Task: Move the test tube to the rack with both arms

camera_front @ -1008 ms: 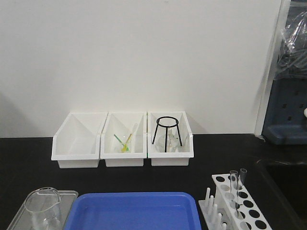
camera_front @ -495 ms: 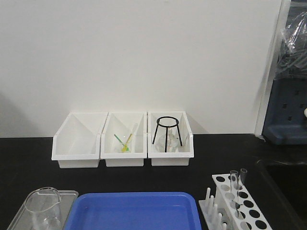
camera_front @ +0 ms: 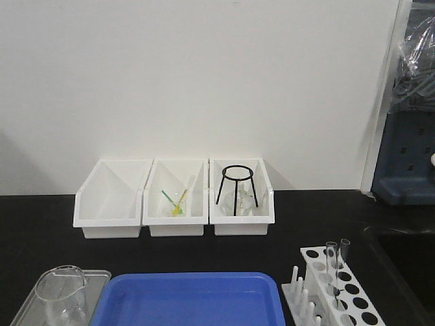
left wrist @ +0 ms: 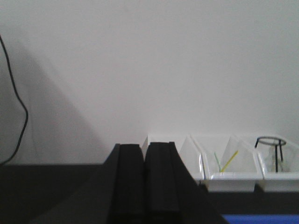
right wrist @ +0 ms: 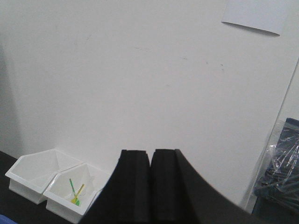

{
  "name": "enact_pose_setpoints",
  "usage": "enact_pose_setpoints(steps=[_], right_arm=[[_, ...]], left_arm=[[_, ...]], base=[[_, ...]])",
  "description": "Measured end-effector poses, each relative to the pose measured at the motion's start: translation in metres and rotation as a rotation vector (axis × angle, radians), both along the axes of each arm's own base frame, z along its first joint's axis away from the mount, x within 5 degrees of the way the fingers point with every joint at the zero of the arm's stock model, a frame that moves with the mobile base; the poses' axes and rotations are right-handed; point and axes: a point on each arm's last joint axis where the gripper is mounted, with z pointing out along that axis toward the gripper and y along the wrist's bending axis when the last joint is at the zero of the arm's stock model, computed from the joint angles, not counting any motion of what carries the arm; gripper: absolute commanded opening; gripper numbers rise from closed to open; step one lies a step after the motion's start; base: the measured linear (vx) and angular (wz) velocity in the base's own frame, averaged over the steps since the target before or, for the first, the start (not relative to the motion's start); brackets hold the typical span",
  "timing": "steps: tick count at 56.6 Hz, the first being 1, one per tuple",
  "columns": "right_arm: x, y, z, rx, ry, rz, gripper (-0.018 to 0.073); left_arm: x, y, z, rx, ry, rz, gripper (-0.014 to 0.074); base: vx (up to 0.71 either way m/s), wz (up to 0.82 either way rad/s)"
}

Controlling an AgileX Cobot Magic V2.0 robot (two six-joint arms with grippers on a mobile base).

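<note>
Two test tubes (camera_front: 332, 268) stand side by side in the rack (camera_front: 340, 288), at the lower right of the front view; both are upright with a slight lean, their open rims well above the top plate. They sit in holes toward the back end of the rack (which exact holes, I cannot tell). The white pegs run along the rack's left side, next to the blue tray (camera_front: 190, 297), whose right edge lies just beside the rack.

Left of the tray, a clear glass beaker (camera_front: 62, 293) stands on a metal tray (camera_front: 100, 277) at the picture's lower left corner. All of it rests on the black table (camera_front: 41, 217).

Further back, against the white wall, three white storage bins (camera_front: 175, 198) stand in a row, touching one another. The left one looks bare inside, the middle one holds thin green and yellow sticks, and the right one holds a black wire tripod stand (camera_front: 237, 189).

The left gripper (left wrist: 145, 179) fills the bottom of its wrist view with its two black fingers pressed together, only a thin dark seam between them, nothing held. The right gripper (right wrist: 150, 191) looks the same in its own view: fingers closed against each other, grasping nothing, raised and facing the wall with the bins below left.
</note>
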Motion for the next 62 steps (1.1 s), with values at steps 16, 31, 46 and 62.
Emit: enact_pose_setpoints(steps=[16, 31, 46, 62], right_arm=[[0.0, 0.0, 0.0, 0.0, 0.0, 0.0, -0.0008], [0.0, 0.0, 0.0, 0.0, 0.0, 0.0, -0.0008], [0.0, 0.0, 0.0, 0.0, 0.0, 0.0, -0.0008], [0.0, 0.0, 0.0, 0.0, 0.0, 0.0, -0.0008]], left_arm=[[0.014, 0.002, -0.062, -0.048, 0.207, 0.018, -0.0004], [0.018, 0.002, -0.101, -0.067, 0.348, 0.02, -0.0004], [0.017, 0.002, -0.106, -0.074, 0.387, 0.013, -0.0004], [0.019, -0.001, -0.098, -0.069, 0.299, -0.024, -0.0004]], base=[[0.0, 0.0], [0.0, 0.0], [0.0, 0.0], [0.0, 0.0]])
